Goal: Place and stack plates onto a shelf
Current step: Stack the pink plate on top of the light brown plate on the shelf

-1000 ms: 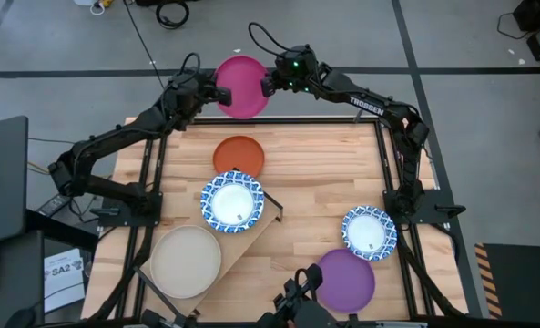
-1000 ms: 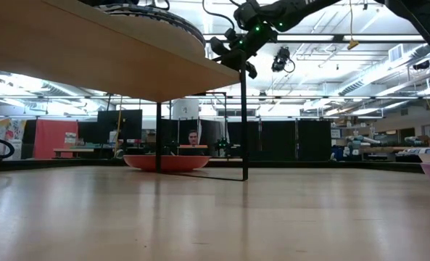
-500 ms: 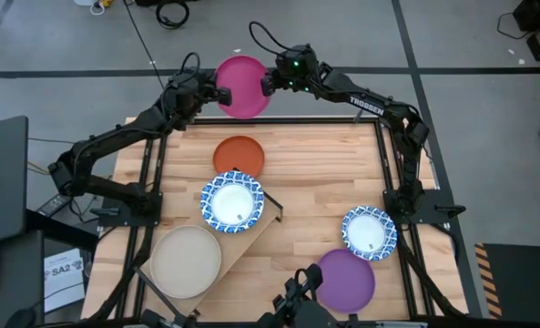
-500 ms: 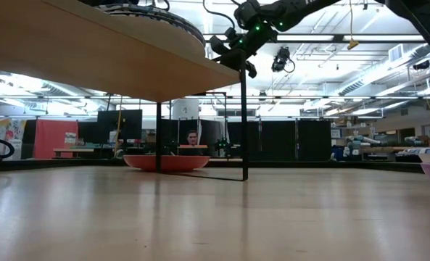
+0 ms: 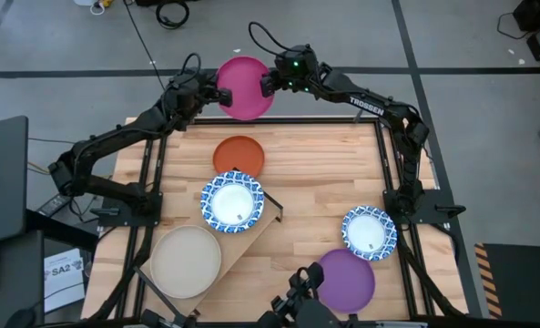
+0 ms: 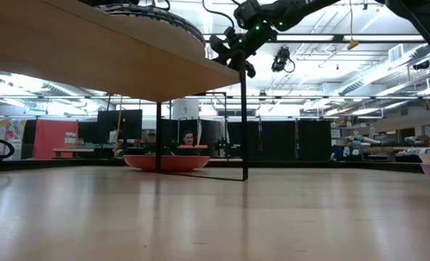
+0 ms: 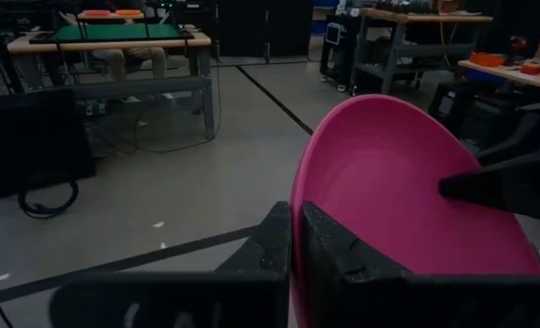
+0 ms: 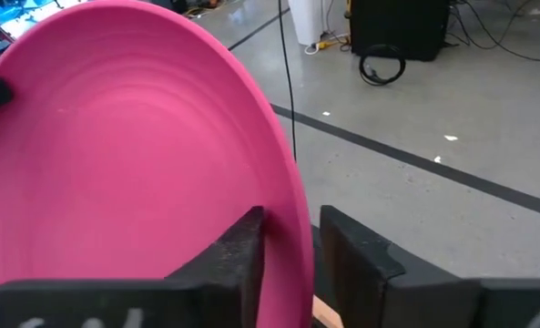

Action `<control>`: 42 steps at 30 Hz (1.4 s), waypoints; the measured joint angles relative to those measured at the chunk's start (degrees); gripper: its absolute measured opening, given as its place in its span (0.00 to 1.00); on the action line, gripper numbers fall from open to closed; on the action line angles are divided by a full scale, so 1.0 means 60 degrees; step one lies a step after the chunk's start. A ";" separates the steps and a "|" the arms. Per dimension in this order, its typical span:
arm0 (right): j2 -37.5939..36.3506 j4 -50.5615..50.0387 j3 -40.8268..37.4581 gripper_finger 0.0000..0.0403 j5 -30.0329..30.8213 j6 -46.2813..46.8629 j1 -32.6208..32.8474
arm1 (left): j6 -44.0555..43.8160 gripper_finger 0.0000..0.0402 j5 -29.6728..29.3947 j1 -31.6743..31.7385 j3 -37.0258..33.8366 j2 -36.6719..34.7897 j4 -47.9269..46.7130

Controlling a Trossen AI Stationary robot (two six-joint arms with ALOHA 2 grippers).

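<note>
The magenta plate (image 5: 245, 87) hangs in the air just beyond the table's far edge, held by my left gripper. My left gripper (image 5: 220, 94) is shut on its left rim and my right gripper (image 5: 266, 85) is opening around its right rim. The shelf (image 5: 251, 239) stands slantwise at the near left and carries a blue-and-white plate (image 5: 232, 201) and the beige plate (image 5: 186, 261). The orange plate (image 5: 239, 157) lies on the table beside the shelf's far end. A second blue-and-white plate (image 5: 370, 231) and the purple plate (image 5: 346, 280) lie near right. My left gripper (image 7: 297, 246) pinches the magenta plate's rim (image 7: 299, 196) between its two fingers, one on the hollow face and one on the back, coming level from the table's left. The plate is lifted clear. My right gripper (image 8: 292, 255) has the opposite rim (image 8: 299, 214) between its fingers, one finger (image 8: 242, 251) on the hollow face and one behind, coming from the table's right.
In the low view the shelf's board (image 6: 91, 51) fills the upper left, on thin black legs (image 6: 244, 123), with the orange plate (image 6: 167, 162) behind them. Bare table top lies between the shelf and the right-hand plates. A person sits far back in the room.
</note>
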 joint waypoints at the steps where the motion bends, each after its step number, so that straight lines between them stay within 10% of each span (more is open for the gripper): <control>1: 0.0000 -0.0013 0.0000 0.31 0.0003 -0.0011 -0.0005 | 0.0000 0.04 -0.0003 0.0000 0.0000 0.0000 -0.0003; 20: -0.1237 -0.0002 -0.0004 0.40 -0.2635 -0.1094 -0.1000 | -0.0012 0.04 0.0455 -0.0011 -0.0004 0.0011 -0.0663; 33: -0.2053 -0.2845 -0.0004 0.40 -0.2709 -0.2590 -0.1729 | -0.0776 0.04 0.3612 -0.0028 0.0323 0.0000 -0.1033; 42: -0.2053 -0.4559 -0.0004 0.40 -0.2693 -0.2709 -0.2347 | -0.0706 0.04 0.6234 -0.0285 0.2685 -0.0002 -0.5024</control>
